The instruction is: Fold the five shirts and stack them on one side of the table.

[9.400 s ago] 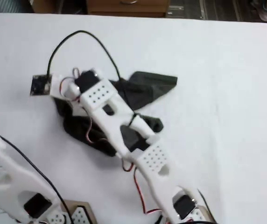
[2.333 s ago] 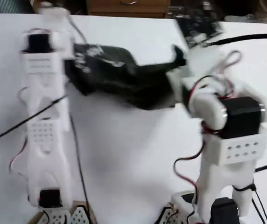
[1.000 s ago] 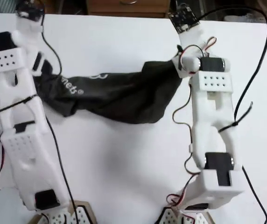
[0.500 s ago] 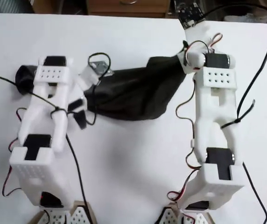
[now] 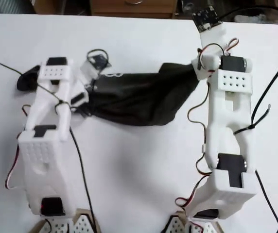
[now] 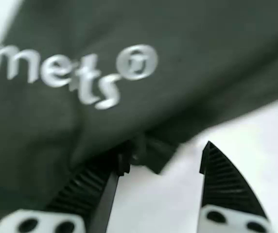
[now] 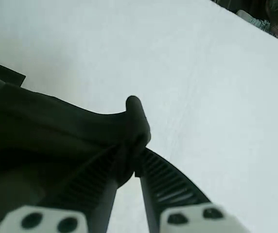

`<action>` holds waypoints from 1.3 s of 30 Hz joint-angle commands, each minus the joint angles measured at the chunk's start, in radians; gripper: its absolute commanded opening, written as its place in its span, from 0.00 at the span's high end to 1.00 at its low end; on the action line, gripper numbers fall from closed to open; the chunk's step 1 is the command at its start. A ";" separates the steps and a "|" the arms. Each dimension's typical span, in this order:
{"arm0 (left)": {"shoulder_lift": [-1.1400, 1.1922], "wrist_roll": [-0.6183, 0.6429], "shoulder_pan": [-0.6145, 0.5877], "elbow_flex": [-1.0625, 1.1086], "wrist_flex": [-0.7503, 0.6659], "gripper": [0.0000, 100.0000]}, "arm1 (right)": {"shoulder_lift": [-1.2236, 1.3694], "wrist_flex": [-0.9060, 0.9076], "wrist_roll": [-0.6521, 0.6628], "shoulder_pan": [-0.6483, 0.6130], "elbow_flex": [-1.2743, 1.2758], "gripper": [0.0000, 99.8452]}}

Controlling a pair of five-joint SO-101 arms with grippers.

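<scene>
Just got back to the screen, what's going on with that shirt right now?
A black shirt lies stretched across the white table between the two arms. The right gripper is shut on one end of it, bunching the fabric. The left gripper is open at the other end, with one finger against the shirt's edge and the other over bare table. The shirt is not folded yet.

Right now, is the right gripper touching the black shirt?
Touching. The right wrist view shows the right gripper clamped on the black shirt.
</scene>
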 commanded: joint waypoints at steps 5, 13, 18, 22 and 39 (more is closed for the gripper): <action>0.213 -0.018 -0.074 -0.456 0.060 0.74 | -0.088 0.030 0.008 0.004 -0.046 0.98; 0.313 0.008 -0.103 -0.851 0.236 0.95 | -0.087 0.047 0.008 0.004 -0.046 0.98; 0.311 0.040 -0.097 -1.086 0.348 0.98 | -0.096 0.048 0.000 -0.035 -0.048 0.98; 0.275 0.058 -0.114 -1.193 0.390 0.98 | -0.153 0.071 -0.002 -0.071 -0.054 0.98; -0.011 -0.112 0.023 -0.383 0.368 0.85 | -0.358 0.159 0.006 -0.056 -0.043 0.98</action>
